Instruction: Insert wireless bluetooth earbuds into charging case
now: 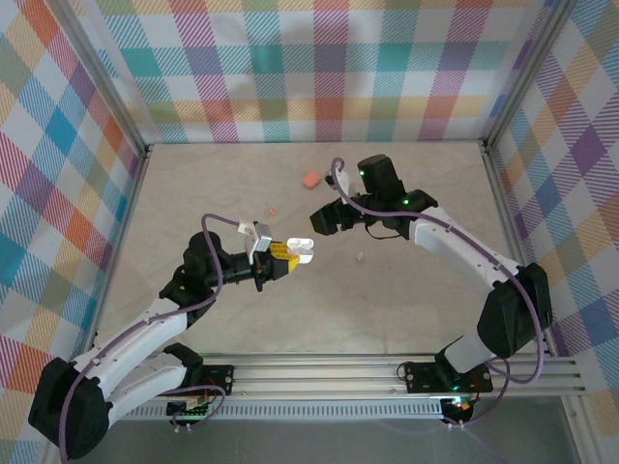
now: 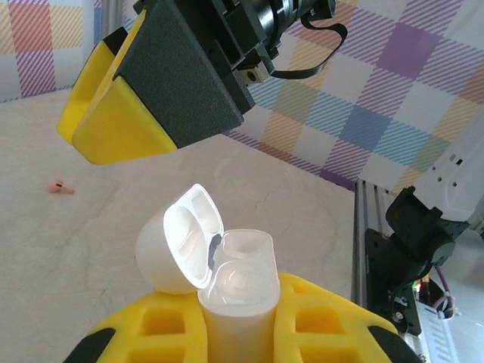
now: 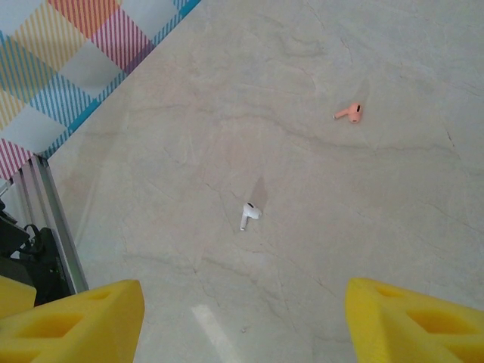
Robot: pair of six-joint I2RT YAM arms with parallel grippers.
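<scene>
Left jaws clamped on the white charging case (image 2: 238,295), held up off the counter (image 1: 193,193), lid (image 2: 189,231) flipped open. Can't tell what's in the sockets. Right jaws apart with nothing between them, yellow fingers (image 3: 83,318) on either side of bare counter, hovering just beyond the case. One white earbud (image 3: 248,214) lies loose on the counter under the right wrist. One pink earbud (image 3: 349,113) lies farther out, well apart from it. Pink case (image 1: 310,179) sits on the counter toward the back wall.
</scene>
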